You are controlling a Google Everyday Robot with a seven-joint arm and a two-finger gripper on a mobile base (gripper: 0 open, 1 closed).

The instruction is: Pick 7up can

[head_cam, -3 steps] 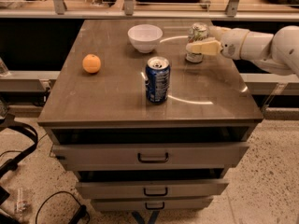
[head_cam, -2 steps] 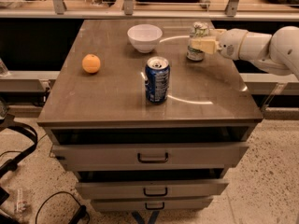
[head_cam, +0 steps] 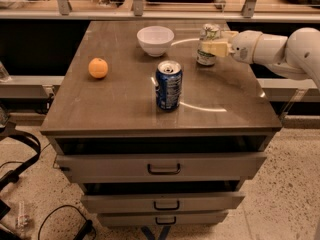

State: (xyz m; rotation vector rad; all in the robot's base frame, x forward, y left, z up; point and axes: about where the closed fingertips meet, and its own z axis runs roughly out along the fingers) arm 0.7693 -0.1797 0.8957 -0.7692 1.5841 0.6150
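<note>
On the drawer cabinet's top (head_cam: 120, 104), toward two o'clock, my arm (head_cam: 280, 49) comes in from three o'clock and my pincer (head_cam: 214, 44) meets the upright 7up can (head_cam: 205, 59). Approach looks done; I'm now gripping it. Lifting remains.

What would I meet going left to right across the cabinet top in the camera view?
Orange → white bowl → dark blue can → 7up can, with the gripper at that can, reaching in from the right.
</note>
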